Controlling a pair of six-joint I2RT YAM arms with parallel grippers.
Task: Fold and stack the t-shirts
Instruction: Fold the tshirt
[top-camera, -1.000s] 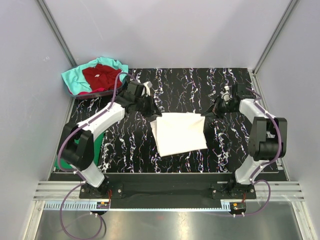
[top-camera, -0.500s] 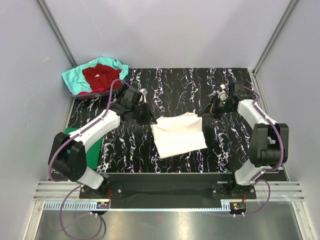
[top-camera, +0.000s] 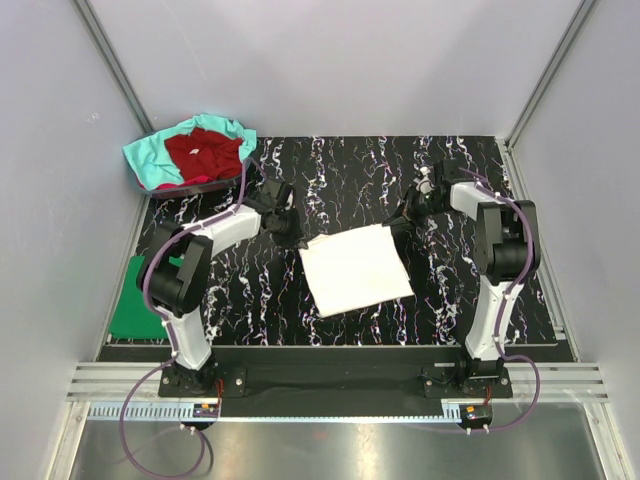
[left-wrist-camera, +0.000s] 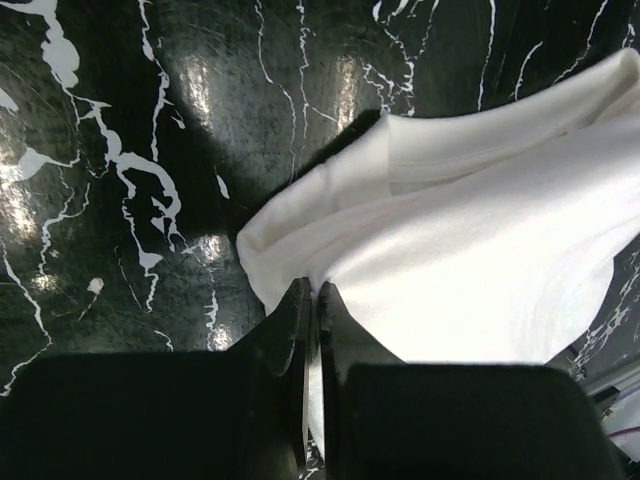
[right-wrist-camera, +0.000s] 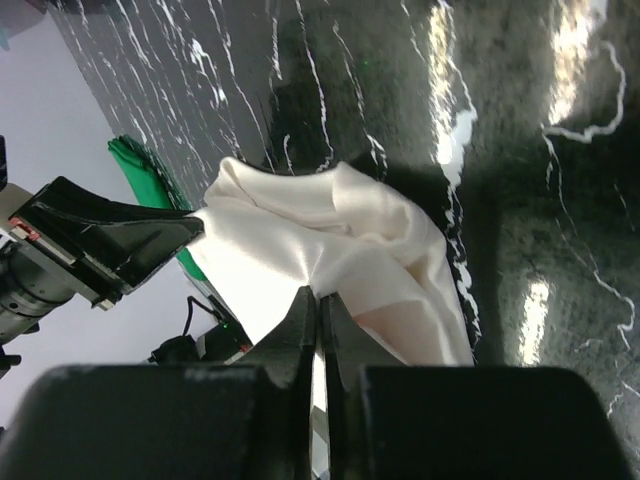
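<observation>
At table centre: white t-shirt (top-camera: 355, 270), one item, folded to a rough rectangle, its two far corners gathered in the claws.

Handling: we judge it light, soft and limp (it will sag and drag wherever unsupported). It is not fragile and will likely slide easily on the glossy top.

Best hold: a thin pinch at the corners or along a folded edge, both sides together, so the layers do not part.

Claws: the left gripper (left-wrist-camera: 311, 295) has its jaws closed to a slit on the shirt's far-left corner. The right gripper (right-wrist-camera: 318, 298) is likewise closed, pinching bunched cloth at the far-right corner.

Surface: black marbled table (top-camera: 450, 290), hard, shiny, flat.

Also on it: green t-shirt (top-camera: 132, 300) at the left edge; dark red t-shirt (top-camera: 203, 152) heaped on teal t-shirt (top-camera: 150, 158) at the far-left corner.

Room: pale grey walls (top-camera: 350, 60) on three sides, close to the table.
</observation>
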